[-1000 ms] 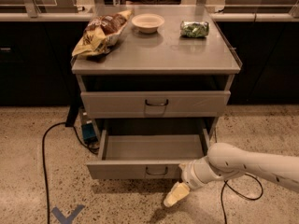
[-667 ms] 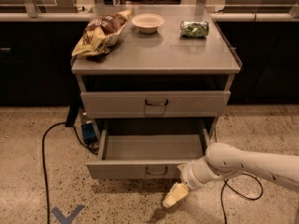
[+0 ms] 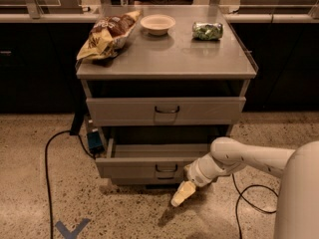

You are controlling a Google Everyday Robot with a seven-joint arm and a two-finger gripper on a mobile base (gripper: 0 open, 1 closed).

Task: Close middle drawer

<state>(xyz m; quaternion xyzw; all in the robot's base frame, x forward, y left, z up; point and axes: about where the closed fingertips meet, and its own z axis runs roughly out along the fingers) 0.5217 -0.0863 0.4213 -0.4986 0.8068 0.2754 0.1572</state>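
- Standing part-way out of the cabinet (image 3: pixel 174 54), the middle drawer (image 3: pixel 130 168) is recorded directly beneath the top drawer (image 3: pixel 119 111).
- The gripper (image 3: pixel 182 194) is held low, below the lower edge of the drawer front and to the right of its handle (image 3: pixel 166 169). It is angled down towards the floor (image 3: pixel 119 208), and whether it is parted or closed cannot be told.
- The wrist of the arm (image 3: pixel 249 158) is seen just at the right part of the drawer front; contact cannot be confirmed.
- Risk: a push applied right of centre may be expected to skew the drawer, so that it binds before it is flush.
- Risk: the gripper, being lower than the front, could be carried underneath it and caught on the cabinet base as the drawer is driven in.
- Risk: the drawer could be left short of shut if contact is lost by sliding off the flat front.
- Risk: the chip bag (image 3: pixel 107 34), bowl (image 3: pixel 157 24) and green packet (image 3: pixel 208 31) on top could be jolted by a hard shut. The cable (image 3: pixel 244 200) beside the arm could be snagged.
- Change from a second ago: the drawer front is set further in, with less of its inside shown.
- The gripper is noted slightly lower and closer to the cabinet, and the arm is advanced with it.
- The top drawer and the things on top are unchanged.
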